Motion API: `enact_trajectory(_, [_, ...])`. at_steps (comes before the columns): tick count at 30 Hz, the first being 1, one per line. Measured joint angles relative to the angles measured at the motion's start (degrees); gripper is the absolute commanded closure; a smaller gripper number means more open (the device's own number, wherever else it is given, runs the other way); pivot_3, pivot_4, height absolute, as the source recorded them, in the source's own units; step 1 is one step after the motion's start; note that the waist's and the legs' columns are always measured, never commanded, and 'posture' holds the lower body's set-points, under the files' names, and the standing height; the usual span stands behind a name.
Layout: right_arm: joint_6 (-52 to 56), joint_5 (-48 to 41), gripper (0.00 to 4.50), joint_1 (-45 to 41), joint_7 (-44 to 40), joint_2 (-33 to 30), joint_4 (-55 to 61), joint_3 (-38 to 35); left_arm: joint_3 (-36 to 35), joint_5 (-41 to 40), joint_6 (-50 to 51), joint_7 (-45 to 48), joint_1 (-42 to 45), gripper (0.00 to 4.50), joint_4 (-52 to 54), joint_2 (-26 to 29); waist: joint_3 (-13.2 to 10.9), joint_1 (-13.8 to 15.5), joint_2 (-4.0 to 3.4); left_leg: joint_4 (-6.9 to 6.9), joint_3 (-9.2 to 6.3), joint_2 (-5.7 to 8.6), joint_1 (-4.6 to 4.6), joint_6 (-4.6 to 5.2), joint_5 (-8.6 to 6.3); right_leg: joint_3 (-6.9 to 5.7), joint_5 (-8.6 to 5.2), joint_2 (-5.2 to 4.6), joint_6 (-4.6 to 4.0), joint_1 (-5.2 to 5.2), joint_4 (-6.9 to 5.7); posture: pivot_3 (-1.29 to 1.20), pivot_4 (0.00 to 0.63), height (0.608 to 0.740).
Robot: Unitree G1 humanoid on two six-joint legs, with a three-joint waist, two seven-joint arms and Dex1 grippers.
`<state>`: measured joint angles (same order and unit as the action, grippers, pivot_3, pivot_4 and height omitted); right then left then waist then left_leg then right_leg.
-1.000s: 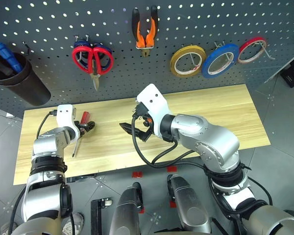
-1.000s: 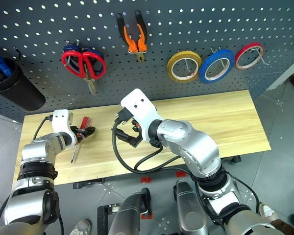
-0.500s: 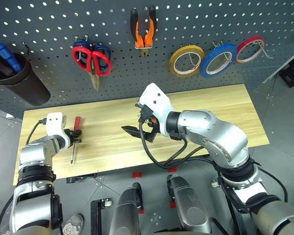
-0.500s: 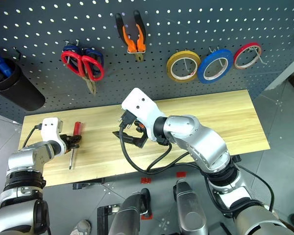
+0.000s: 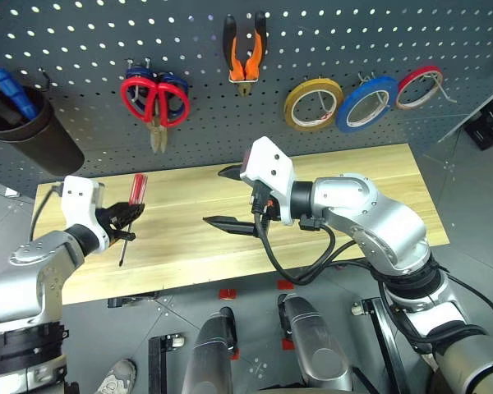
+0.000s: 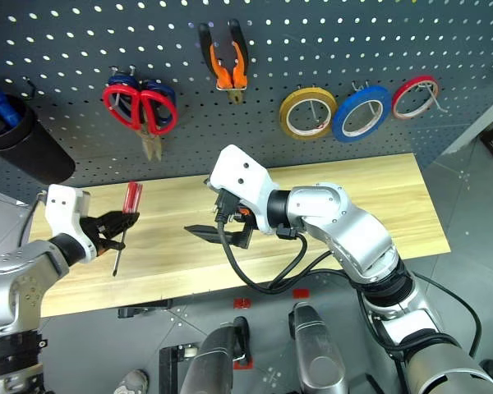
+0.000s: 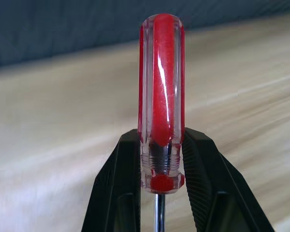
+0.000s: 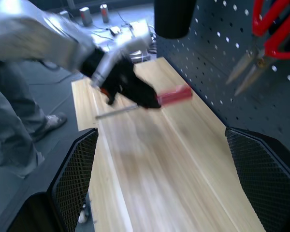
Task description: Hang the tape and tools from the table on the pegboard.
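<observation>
While left gripper (image 5: 125, 218) clamps screwdriver (image 5: 130, 215) at handle base, shaft hangs beneath, above table (image 5: 361, 185).
Left wrist: fingers (image 7: 123, 186) pinch only lowest handle part; tool may pivot or slip nearing pegboard (image 5: 329, 33).
Right wrist: right gripper (image 8: 162, 176) spread wide, empty.

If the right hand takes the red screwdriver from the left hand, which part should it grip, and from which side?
Probably the upper half of the screwdriver's handle, from the robot's right. The left hand clamps the handle's base, so the top stands free, thick and straight; the shaft below is thin. The right hand is open there.
</observation>
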<state>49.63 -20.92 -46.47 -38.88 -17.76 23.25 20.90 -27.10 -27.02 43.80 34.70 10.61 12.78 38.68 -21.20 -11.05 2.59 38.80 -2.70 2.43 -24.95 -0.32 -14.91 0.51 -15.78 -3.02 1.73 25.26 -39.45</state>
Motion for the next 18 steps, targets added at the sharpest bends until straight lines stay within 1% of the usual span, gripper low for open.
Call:
enact_trajectory(2, [0.83, -0.46, 0.00, -0.57, 0.03, -0.52, -0.10, -1.18, -3.29, -3.64, 0.65, 0.15, 0.32, 3.62, 4.87, 0.56, 0.72, 0.32, 0.00, 0.00, -0.01, -0.01, 0.00, -0.02, 0.02, -0.04, 0.00, 0.00, 0.00, -0.01, -0.06, -0.27, 0.229, 0.740])
enact_trajectory(4, [1.18, -1.28, 0.00, -1.34, -0.39, -2.19, -0.04, -3.88, -7.28, -8.32, 1.94, 0.12, 2.66, 3.62, 8.64, 2.49, 1.39, 0.86, 0.02, 0.01, -0.01, -0.01, 0.00, -0.02, 0.02, -0.06, 0.00, 0.01, 0.00, -0.01, -0.07, -0.26, 0.217, 0.740])
enact_trajectory(6, [0.97, -2.78, 0.00, -1.87, -0.59, -2.17, 0.16, -7.04, -10.30, -11.07, 2.33, -0.48, 5.89, 3.62, 9.81, 4.86, 1.89, 1.38, 0.03, 0.01, 0.00, 0.00, 0.00, -0.02, 0.02, -0.06, 0.00, 0.02, 0.00, -0.01, -0.08, -0.26, 0.207, 0.740])
enact_trajectory(8, [0.26, -3.34, 0.00, -2.60, -0.45, -1.67, 0.18, -8.72, -11.98, -12.52, 2.39, -1.46, 9.14, 3.62, 9.76, 7.41, 2.76, 1.49, 0.00, -0.01, 0.01, 0.01, 0.01, -0.02, 0.01, -0.06, 0.00, 0.02, 0.00, 0.00, -0.10, -0.26, 0.200, 0.740])
enact_trajectory(10, [-0.62, -3.40, 0.00, -3.30, 0.03, -1.16, 0.07, -9.33, -12.03, -13.26, 2.34, -1.60, 11.70, 3.62, 9.02, 9.09, 3.35, 1.47, 0.02, 0.00, 0.03, 0.02, 0.01, -0.02, 0.01, -0.05, 0.00, 0.02, 0.00, -0.01, -0.11, -0.27, 0.194, 0.740])
enact_trajectory(13, [-2.22, -3.26, 0.00, -3.99, 0.22, -0.75, -0.60, -9.57, -10.49, -12.99, 1.10, -1.57, 16.99, 3.62, 4.39, 11.49, 3.97, 1.41, 0.05, 0.02, 0.02, 0.02, 0.01, -0.02, 0.02, -0.06, 0.00, 0.03, 0.00, -0.01, -0.15, -0.28, 0.184, 0.740])
enact_trajectory(15, [-3.10, -2.97, 0.00, -4.14, 0.42, -0.68, -1.23, -9.58, -9.00, -11.50, -1.67, -1.54, 21.55, 3.62, 0.12, 13.53, 4.28, 1.39, 0.10, 0.03, 0.02, 0.03, 0.01, -0.02, 0.02, -0.05, 0.00, 0.03, 0.00, 0.00, -0.17, -0.29, 0.178, 0.740])
enact_trajectory(18, [-4.22, -2.77, 0.00, -4.33, 1.18, 0.14, -1.81, -9.58, -6.78, -8.39, -7.03, -1.34, 26.15, 3.62, -5.77, 15.46, 4.59, 1.18, 0.08, 0.03, 0.03, 0.07, 0.02, -0.02, 0.02, -0.03, 0.01, 0.02, -0.01, 0.05, -0.28, -0.29, 0.173, 0.740])
